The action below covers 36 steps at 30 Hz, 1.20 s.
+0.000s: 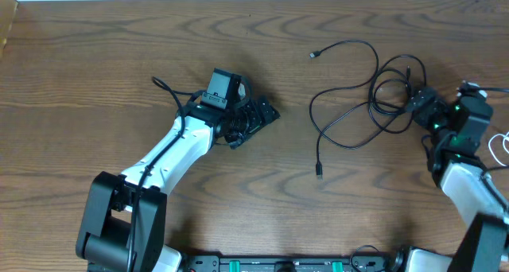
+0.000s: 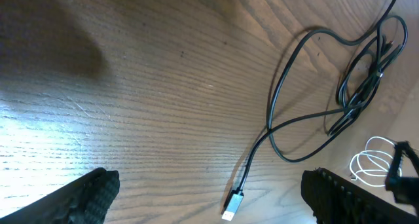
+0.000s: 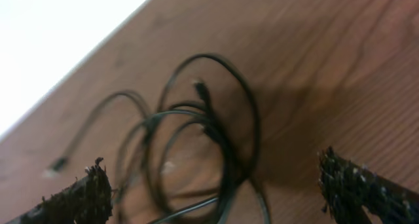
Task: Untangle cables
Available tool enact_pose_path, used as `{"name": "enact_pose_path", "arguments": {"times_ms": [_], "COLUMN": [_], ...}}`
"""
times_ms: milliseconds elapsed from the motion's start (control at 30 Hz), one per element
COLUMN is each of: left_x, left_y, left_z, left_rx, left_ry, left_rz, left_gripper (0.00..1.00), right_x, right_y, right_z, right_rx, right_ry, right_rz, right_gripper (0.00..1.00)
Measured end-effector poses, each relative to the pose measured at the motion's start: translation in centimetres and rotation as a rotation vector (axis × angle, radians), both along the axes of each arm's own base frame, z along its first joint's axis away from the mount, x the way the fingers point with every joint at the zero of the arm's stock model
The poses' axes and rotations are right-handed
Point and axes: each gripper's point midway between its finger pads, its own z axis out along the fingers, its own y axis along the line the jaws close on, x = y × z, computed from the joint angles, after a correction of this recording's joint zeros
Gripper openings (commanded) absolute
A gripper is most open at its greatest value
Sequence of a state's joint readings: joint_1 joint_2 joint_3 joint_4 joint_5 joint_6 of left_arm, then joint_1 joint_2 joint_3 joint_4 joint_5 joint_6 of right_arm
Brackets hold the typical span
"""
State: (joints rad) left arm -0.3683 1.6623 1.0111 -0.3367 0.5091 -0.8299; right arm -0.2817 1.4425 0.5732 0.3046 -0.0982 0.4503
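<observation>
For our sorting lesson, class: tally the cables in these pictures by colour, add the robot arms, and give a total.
Black cables: 2, as far as the tangle lets one tell
White cables: 1
Robot arms: 2
Total: 5

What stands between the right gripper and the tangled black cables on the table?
Nothing visible. The right gripper is open and close to the tangle of black cables. Its wrist view shows the loops between its open fingers.
</observation>
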Motion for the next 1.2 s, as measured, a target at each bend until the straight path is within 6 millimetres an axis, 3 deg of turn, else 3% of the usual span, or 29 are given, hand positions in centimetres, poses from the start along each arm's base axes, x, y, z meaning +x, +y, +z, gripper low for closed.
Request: {"name": "enact_pose_path", "arguments": {"times_ms": [267,400,467,500,533,567,600,667,733,933,1200], "left_x": [0.0,0.0,0.0,0.0,0.0,0.0,0.0,0.0,0.0,0.0,0.1], "left_y": [0.0,0.0,0.0,0.0,0.0,0.0,0.0,0.0,0.0,0.0,0.0], "left_z": [0.0,0.0,0.0,0.0,0.0,0.0,0.0,0.0,0.0,0.0,0.1], "left_rx": [0.0,0.0,0.0,0.0,0.0,0.0,0.0,0.0,0.0,0.0,-0.001], "left_ry": [0.0,0.0,0.0,0.0,0.0,0.0,0.0,0.0,0.0,0.0,-0.005], "left_rz": [0.0,0.0,0.0,0.0,0.0,0.0,0.0,0.0,0.0,0.0,0.0], "left_gripper": [0.95,0.95,0.95,0.95,0.95,0.95,0.95,0.95,0.95,0.95,0.95], "right_x": [0.7,1.3,2.1,2.4,2.9,3.1,3.3,3.4,3.4,3.1,0.1], "right_y": [-0.8,-0.4,0.1,0.6,1.3,1.8,2.4,3.7,4.8,9.7,20.0], "right_z": [-5.9,-7.6,-7.7,-7.8,-7.9,-8.0,-8.2,-8.7,-9.0,-9.5,-9.7], "right_rx": [-0.065,-0.06,-0.063,-0.066,-0.072,-0.073,-0.074,-0.077,-0.081,-0.081,-0.038], "right_ry": [0.11,0.148,0.148,0.148,0.148,0.149,0.152,0.163,0.173,0.226,0.321], "right_rz": [0.012,0.035,0.054,0.069,0.09,0.104,0.12,0.149,0.173,0.293,0.601], "right_gripper": [0.99,0.99,0.91,0.78,0.49,0.33,0.19,0.07,0.01,0.01,0.01]}}
